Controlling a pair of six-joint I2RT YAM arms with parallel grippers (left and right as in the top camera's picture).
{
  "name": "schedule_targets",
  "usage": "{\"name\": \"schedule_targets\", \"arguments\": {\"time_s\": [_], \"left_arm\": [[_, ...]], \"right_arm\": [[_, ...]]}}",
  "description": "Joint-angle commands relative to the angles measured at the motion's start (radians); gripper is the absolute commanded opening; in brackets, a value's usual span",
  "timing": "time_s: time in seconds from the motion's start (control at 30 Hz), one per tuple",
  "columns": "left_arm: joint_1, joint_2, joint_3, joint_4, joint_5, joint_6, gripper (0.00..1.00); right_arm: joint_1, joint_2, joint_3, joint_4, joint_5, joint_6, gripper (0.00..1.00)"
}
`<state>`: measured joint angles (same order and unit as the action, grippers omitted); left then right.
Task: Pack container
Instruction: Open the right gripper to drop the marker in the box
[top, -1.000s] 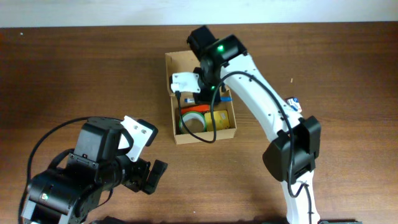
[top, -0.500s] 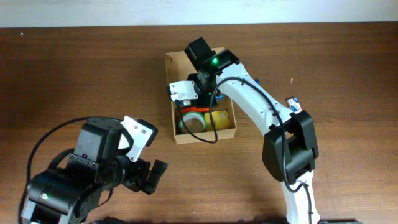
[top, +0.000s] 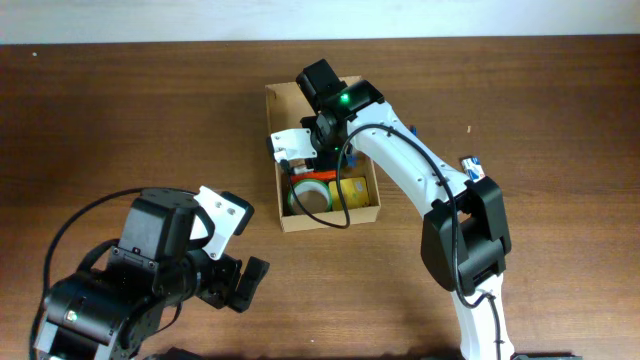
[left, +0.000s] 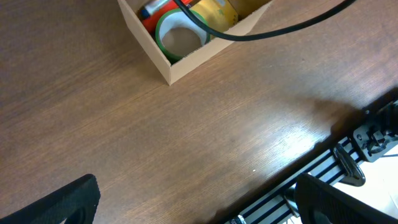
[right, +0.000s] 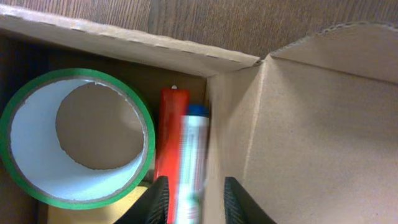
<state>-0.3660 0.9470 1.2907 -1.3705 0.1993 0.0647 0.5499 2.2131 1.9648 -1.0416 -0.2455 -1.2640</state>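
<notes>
The right gripper (right: 196, 186) points down into the container (top: 285, 105), its two fingers slightly parted. A white tube with a blue cap (right: 193, 155) lies between them, with a thin gap on either side, so the fingers are not pinching it. The tube looks blurred in the right wrist view. It lies along a red marker (right: 169, 143), touching it, and both lie close to the inner cardboard wall. On the other side of the marker a green roll of tape (right: 28, 146) lies flat on the box floor, its rim just beside the marker. From overhead, a small yellow pad (top: 350, 192) sits in the near right corner of the box, beside the roll.

The container stands on the brown wooden table (top: 120, 120), near the middle and towards the far edge, with its lid flap folded open and the right arm reaching over it.

The left gripper (left: 196, 186) hovers over bare wood well apart from the box, near the table's front left, fingers spread wide with nothing between them
</notes>
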Motion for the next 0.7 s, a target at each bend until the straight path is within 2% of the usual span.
{"name": "schedule_targets", "arguments": {"time_s": [0.0,0.13,0.33,0.67], "left_arm": [[0.002,-0.006,0.003,0.0,0.014,0.019,1.0],[0.002,-0.006,0.003,0.0,0.014,0.019,1.0],[0.003,-0.006,0.003,0.0,0.014,0.02,0.99],[0.003,-0.006,0.003,0.0,0.014,0.02,1.0]], "right_arm": [[0.006,0.019,-0.005,0.006,-0.009,-0.003,0.3],[0.006,0.018,-0.005,0.006,-0.009,0.034,0.3],[0.006,-0.024,0.013,0.006,-0.009,0.185,0.29],[-0.002,-0.249,0.026,-0.027,-0.006,0.264,0.29]]}}
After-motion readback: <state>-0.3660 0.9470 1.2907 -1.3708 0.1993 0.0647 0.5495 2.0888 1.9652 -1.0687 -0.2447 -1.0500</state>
